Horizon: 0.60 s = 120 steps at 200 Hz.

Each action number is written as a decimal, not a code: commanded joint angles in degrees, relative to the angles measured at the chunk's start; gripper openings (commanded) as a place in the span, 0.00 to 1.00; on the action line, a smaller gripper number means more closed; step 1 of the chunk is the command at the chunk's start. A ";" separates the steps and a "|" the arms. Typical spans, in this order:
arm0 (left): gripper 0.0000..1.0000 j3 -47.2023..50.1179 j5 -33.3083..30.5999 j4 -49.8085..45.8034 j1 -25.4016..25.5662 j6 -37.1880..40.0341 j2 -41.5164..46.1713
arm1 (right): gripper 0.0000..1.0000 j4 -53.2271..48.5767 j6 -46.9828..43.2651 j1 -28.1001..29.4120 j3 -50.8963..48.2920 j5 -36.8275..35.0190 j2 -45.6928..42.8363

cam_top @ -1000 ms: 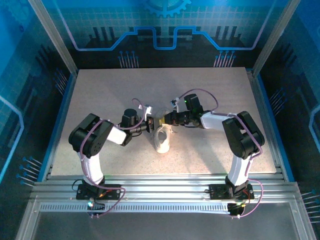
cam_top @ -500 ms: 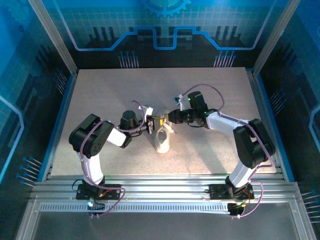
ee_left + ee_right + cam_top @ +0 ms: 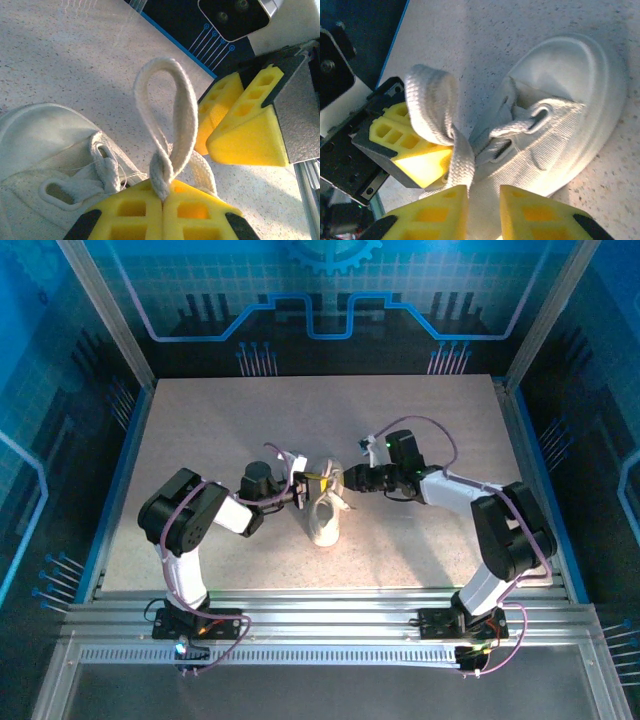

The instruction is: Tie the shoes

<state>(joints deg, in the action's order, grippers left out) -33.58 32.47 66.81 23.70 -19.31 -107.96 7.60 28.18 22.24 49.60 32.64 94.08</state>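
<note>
The white shoe (image 3: 323,522) lies mid-table with its heel toward the near edge. My left gripper (image 3: 304,491) reaches in from the left at the shoe's far end. In the left wrist view its yellow jaws (image 3: 163,197) are shut on the base of a white lace loop (image 3: 175,110) that stands up above them. My right gripper (image 3: 346,482) faces it from the right. Its jaws (image 3: 484,196) stand slightly apart. The lace (image 3: 460,160) runs down against the inner edge of one finger and is not pinched. The shoe's tongue and eyelets (image 3: 540,120) lie just beyond.
The speckled tabletop (image 3: 430,420) lies open around the shoe. Blue enclosure walls (image 3: 320,300) stand behind and at the sides, and an aluminium rail (image 3: 330,615) runs along the near edge by the arm bases.
My right gripper has opened off the lace and drawn back a little to the right. My left gripper still holds its loop in nearly the same place.
</note>
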 commanded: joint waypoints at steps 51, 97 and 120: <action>0.00 0.88 0.87 2.41 1.21 3.96 0.74 | 0.31 4.00 3.41 -2.71 0.47 6.19 3.65; 0.00 1.24 0.23 3.91 1.74 5.63 1.35 | 0.33 11.07 7.56 -1.42 4.19 13.00 11.11; 0.00 1.11 0.49 4.05 1.87 6.63 1.61 | 0.36 12.88 8.99 -1.09 4.78 15.31 13.06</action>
<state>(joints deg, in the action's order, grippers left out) -33.10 32.21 68.53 24.88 -15.59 -107.96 15.46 34.74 20.36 52.40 42.78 105.43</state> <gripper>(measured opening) 0.064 0.347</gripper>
